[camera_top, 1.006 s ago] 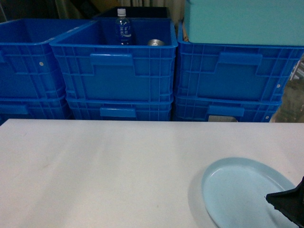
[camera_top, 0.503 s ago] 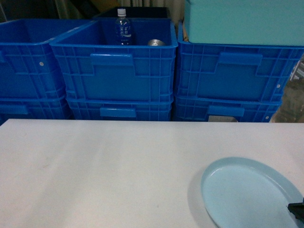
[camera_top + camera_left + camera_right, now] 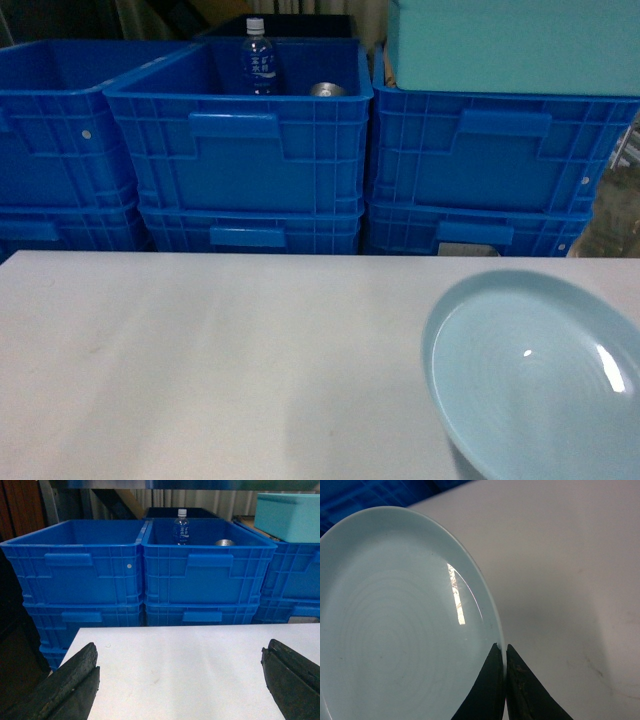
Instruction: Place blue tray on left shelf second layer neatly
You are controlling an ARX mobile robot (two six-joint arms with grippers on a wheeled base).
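Two grippers: right gripper [image 3: 504, 652] pinches blue tray [image 3: 535, 375] rim, tray tilted above white table [image 3: 200, 360]; left gripper [image 3: 180, 672] wide apart, holding nothing.

A: What do the left gripper [image 3: 180, 680] fingers [image 3: 70, 685] look like?
B: Two thick, dark, near-black slabs with a rough, worn, matte face and a seam along each edge, one on either side of the white surface [image 3: 180, 670].
A: And the right gripper [image 3: 504, 652]?
B: Two slim black fingers [image 3: 487, 690], tapering to sharp points, with a faintly brownish, scuffed texture on one.
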